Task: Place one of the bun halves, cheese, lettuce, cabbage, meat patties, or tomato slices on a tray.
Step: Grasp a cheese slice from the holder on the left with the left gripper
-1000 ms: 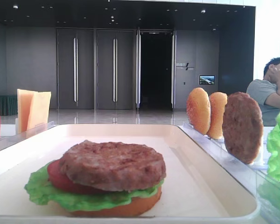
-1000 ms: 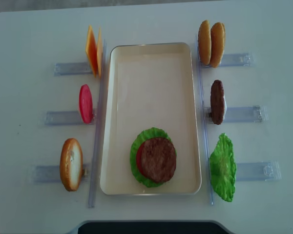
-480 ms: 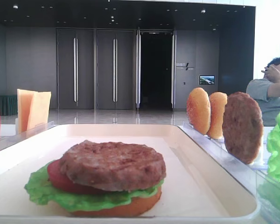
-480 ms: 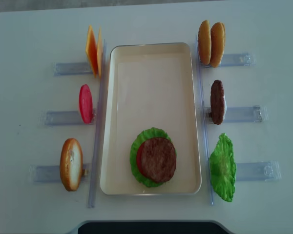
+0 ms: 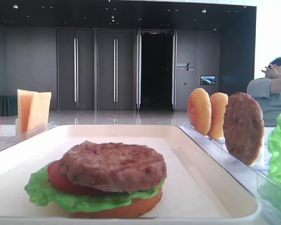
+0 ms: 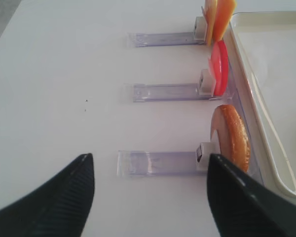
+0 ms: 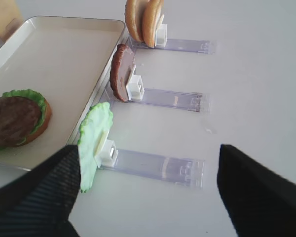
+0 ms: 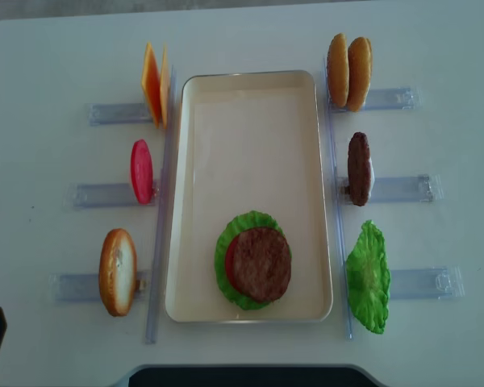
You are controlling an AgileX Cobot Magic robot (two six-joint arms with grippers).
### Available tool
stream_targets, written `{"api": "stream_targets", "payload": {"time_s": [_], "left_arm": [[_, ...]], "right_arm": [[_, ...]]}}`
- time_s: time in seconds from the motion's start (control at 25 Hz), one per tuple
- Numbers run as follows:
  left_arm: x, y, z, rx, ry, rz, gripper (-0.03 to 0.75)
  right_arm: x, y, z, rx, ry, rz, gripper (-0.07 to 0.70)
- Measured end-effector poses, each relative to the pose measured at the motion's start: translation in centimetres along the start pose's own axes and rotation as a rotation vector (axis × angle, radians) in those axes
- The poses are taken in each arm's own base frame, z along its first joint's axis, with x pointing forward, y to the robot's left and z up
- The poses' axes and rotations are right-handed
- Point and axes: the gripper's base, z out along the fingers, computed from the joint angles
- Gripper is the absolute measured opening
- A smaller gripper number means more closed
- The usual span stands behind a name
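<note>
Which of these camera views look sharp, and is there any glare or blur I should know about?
Low front view: stacked patty fairly sharp, window at right blown out white. Overhead view: even light, soft shadows, slightly soft tray. Right wrist view: lettuce washed out, the dark claw fingers blurred. Left wrist view: the white table bright, bun half clear, claw fingers out of focus.

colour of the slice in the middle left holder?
Red tomato slice; clearest in the overhead view.

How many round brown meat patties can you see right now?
2. One round brown meat patty tops the stack on the cream-white rectangular tray; the other patty stands upright in the clear plastic holder right of the tray. None appear hidden.
</note>
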Motion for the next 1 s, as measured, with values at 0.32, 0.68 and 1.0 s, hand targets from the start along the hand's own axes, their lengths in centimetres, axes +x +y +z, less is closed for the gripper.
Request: {"api": "stream_targets", "payload": {"time_s": [0.32, 0.68, 1.0], "left_arm": [[0.0, 0.0, -0.1, -0.003, 0.007, -0.009, 0.605], [-3.4, 0.4, -0.9, -0.009, 0.119, -0.014, 0.605], [-9.4, 1.4, 0.5, -0.055, 0.274, -0.031, 0.606]], "right_arm": [[0.0, 0.0, 0.0, 0.000, 0.000, 0.000, 0.542], [0.0, 0.0, 0.0, 0.000, 0.000, 0.000, 0.542], [0.0, 0.0, 0.0, 0.000, 0.000, 0.000, 0.542]]}}
